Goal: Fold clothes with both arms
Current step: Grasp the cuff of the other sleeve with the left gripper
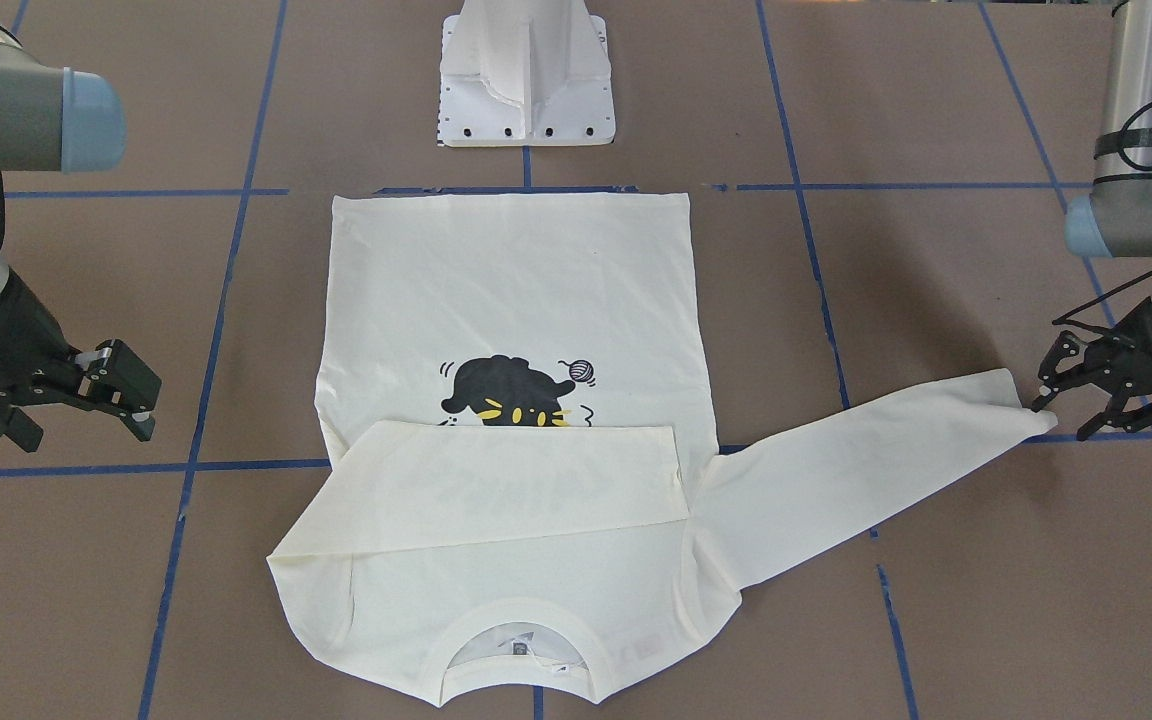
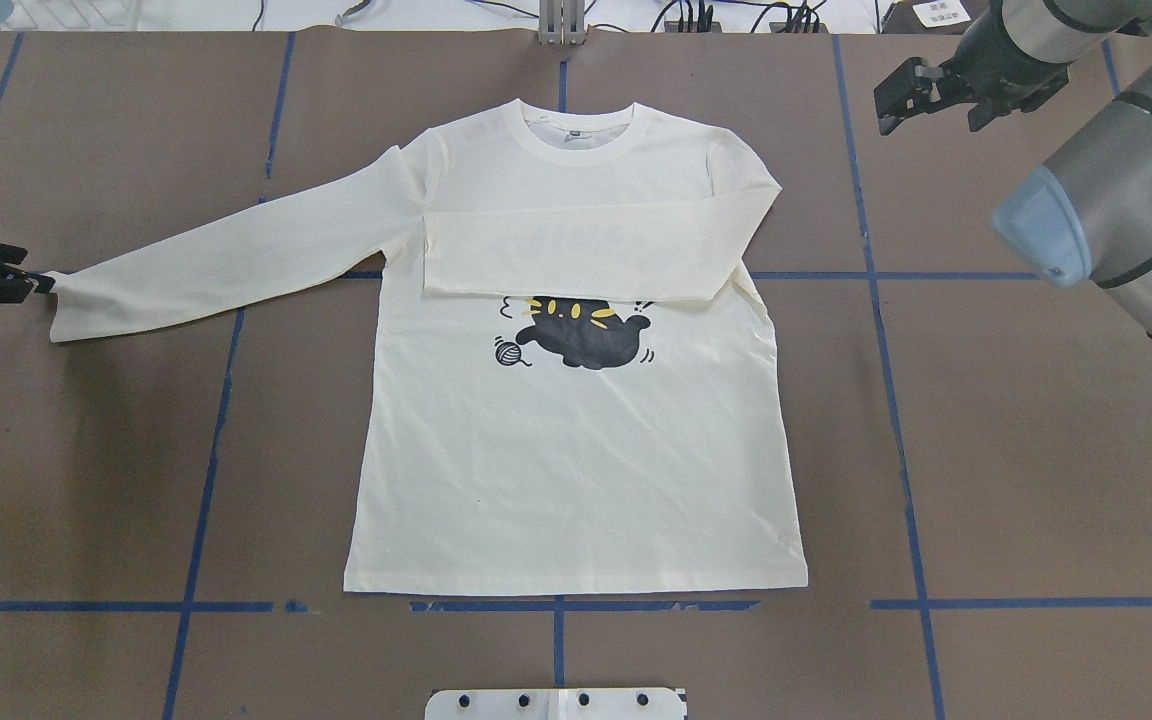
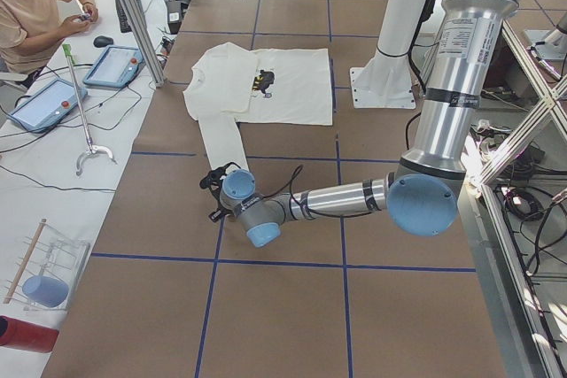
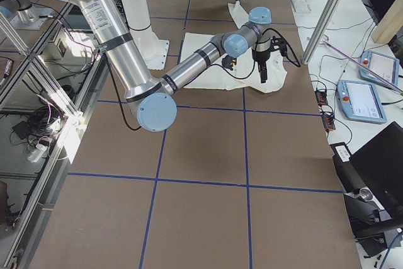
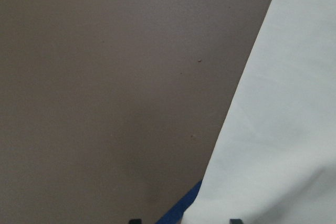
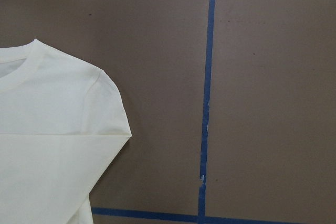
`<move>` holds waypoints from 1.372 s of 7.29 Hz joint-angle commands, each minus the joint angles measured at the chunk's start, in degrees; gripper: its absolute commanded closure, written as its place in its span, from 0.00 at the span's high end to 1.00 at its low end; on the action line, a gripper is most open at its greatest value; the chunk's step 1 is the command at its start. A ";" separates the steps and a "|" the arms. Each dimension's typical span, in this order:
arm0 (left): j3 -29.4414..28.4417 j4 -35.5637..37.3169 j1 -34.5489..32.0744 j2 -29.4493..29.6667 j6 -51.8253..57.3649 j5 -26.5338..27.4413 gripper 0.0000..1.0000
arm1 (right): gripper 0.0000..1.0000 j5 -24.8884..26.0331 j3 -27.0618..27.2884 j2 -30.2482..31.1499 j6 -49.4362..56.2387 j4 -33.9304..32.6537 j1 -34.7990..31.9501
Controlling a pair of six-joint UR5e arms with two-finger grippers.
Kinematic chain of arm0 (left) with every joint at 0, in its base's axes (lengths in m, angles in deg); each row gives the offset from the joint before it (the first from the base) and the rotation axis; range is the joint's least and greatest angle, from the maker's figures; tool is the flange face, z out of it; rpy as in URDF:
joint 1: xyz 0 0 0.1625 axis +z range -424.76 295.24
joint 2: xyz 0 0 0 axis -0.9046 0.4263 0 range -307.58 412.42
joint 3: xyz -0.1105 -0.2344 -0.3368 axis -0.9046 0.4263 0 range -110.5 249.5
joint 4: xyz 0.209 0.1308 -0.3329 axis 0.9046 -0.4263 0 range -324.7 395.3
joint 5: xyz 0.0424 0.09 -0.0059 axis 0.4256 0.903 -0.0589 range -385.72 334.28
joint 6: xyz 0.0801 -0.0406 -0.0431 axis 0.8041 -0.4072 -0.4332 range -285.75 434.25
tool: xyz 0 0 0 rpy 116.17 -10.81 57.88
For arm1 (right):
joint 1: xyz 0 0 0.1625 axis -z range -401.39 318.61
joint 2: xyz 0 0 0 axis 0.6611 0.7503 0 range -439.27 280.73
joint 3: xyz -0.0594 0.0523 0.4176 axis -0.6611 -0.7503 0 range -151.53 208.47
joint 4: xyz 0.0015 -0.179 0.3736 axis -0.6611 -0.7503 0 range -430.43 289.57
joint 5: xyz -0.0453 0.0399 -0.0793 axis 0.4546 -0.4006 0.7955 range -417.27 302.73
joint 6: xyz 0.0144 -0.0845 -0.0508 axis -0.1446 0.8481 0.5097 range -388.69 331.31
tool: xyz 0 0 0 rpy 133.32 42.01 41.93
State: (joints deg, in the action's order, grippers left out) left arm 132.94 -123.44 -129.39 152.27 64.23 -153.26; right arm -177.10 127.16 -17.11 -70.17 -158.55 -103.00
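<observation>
The cream long-sleeved shirt lies flat, print side up, its collar at the table's far side. The black cat print shows. One sleeve is folded across the chest just above the print. The other sleeve stretches out flat towards my left. My left gripper is open and low at that sleeve's cuff; the left wrist view shows sleeve cloth between the fingertips. My right gripper is open and empty, hovering off the shirt beyond the folded shoulder.
The white pedestal base stands at the table's near edge behind the hem. Blue tape lines grid the brown tabletop. At the far side, a person sits by a white bench with tablets and cables.
</observation>
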 commanded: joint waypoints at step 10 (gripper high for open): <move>9.82 6.10 1.26 0.52 -0.79 0.01 0.00 | 1.00 -0.05 0.18 0.60 -0.09 0.05 0.00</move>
State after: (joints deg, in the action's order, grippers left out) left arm 138.10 -122.86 -128.13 152.25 63.74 -153.25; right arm -177.17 127.27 -16.64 -70.26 -158.64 -103.00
